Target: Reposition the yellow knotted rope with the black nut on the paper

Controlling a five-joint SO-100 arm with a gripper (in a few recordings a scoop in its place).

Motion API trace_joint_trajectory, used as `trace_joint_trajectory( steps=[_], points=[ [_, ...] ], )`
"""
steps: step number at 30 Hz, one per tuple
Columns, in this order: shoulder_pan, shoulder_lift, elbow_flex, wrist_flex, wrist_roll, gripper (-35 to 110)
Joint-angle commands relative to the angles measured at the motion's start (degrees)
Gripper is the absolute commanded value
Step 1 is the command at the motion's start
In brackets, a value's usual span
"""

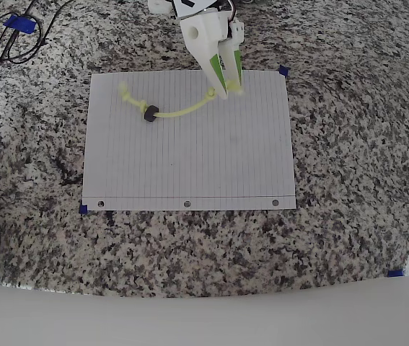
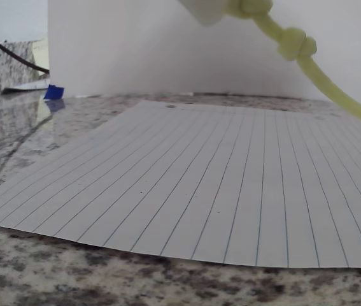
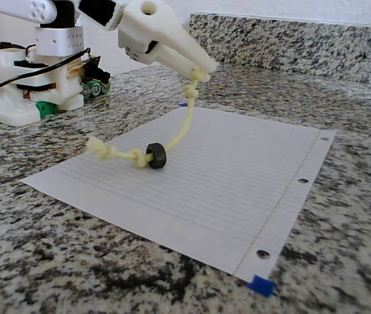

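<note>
In the fixed view, the paper lies flat on the granite counter, punched edge on the right, blue tape at its near corner. The rope runs across the far half of the sheet: one knotted end rests on the paper, the nut stands on edge just beside that knot, and the cord rises from there to its other end. The gripper is closed on that raised end, just above the upper knot; overhead, the rope's long axis runs left-right near the far edge.
</note>
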Motion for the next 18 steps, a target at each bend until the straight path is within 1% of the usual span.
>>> trace_joint_trajectory(
  steps=[1,2,5,7,9,12,13,16,18],
  points=[
    [-0.44,1.05,0.53,0.97,-2.46,48],
    [-0.53,1.05,0.53,0.79,-4.13,50],
    [-0.7,1.23,0.53,0.44,-8.53,64],
    [-0.79,1.76,0.53,0.7,-10.9,69],
    [-0.88,2.29,0.53,0.88,-12.74,71],
    [-1.14,2.37,0.53,0.18,-15.29,71],
    [-1.14,2.37,0.44,0.0,-16.26,67],
    [-0.44,1.49,0.0,-1.76,-22.41,49],
    [0.79,-0.44,-0.97,-2.99,-27.51,29]
  ],
)
